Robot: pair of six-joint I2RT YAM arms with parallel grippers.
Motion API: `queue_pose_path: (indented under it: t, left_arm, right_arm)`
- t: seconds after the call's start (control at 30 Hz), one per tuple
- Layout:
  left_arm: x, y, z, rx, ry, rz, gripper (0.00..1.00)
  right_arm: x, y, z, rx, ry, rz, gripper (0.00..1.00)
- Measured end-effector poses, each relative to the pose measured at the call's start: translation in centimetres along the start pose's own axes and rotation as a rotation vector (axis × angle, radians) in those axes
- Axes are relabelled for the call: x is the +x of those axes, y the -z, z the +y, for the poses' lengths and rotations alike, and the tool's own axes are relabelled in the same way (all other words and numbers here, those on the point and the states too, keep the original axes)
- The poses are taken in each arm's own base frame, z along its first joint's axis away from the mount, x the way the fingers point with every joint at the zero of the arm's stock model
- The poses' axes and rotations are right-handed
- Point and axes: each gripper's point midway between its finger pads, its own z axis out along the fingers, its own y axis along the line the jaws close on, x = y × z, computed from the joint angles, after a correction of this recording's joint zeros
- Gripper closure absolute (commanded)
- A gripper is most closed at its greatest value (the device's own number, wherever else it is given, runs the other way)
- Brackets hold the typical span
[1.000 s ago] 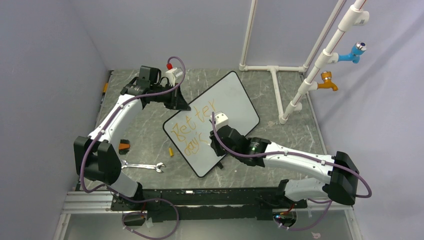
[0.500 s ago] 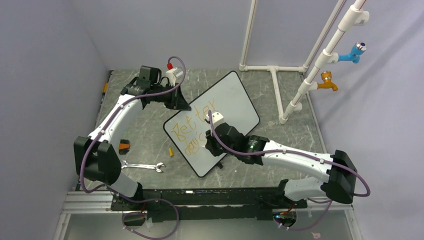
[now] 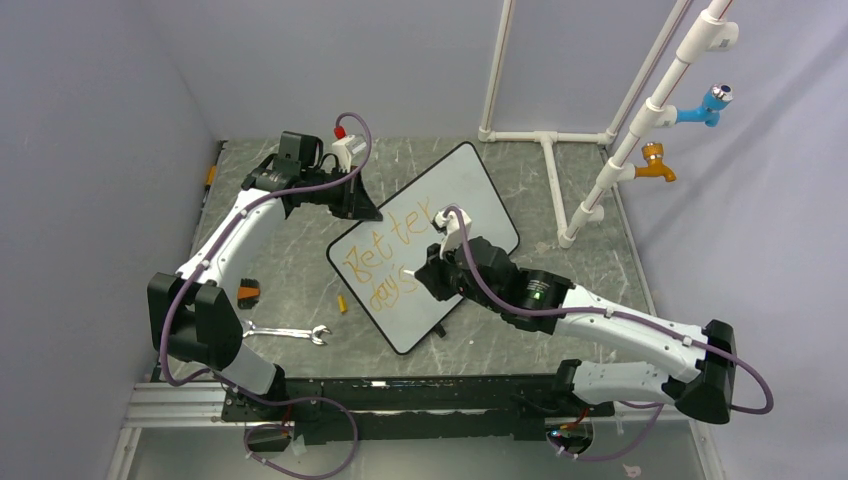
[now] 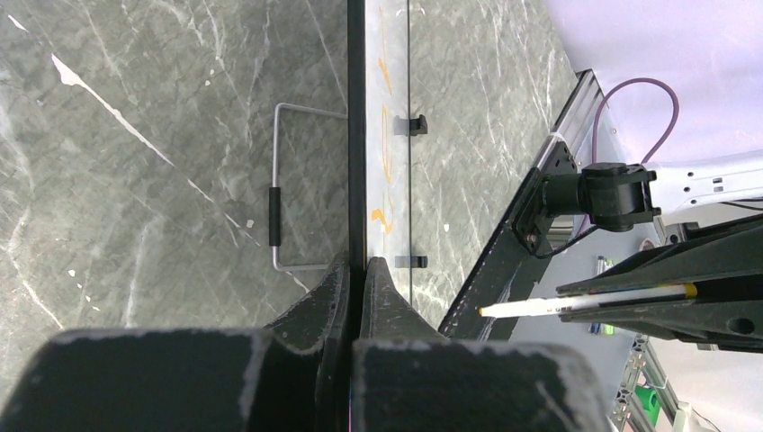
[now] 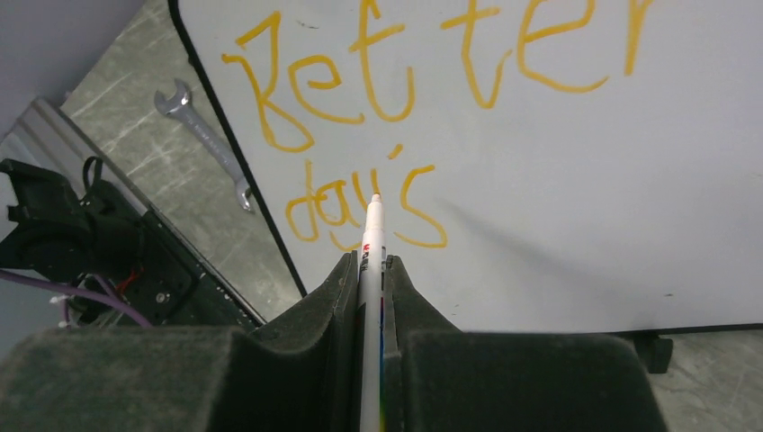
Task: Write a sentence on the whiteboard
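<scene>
Grey marbled bench under everything. Right tool clamped on a thin marker, tip poised by "days"; contact hard to tell. Left tool pinched shut on the whiteboard at its far edge, steadying it askew mid-bench. Sentence reading "Better days" in orange. Probably light, stiff and slick, prone to skating under pen pressure; best gripped at the frame, never the glossy face.
</scene>
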Motion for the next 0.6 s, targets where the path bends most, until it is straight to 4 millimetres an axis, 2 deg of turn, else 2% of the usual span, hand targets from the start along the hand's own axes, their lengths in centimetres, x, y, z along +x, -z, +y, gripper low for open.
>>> queue_pose_path:
  t: [0.6]
  left_arm:
    - [0.0, -0.3, -0.3, 0.005, -0.010, 0.000, 1.00]
  right_arm:
    - [-0.7, 0.6, -6.0, 0.164, -0.010, -0.019, 1.00]
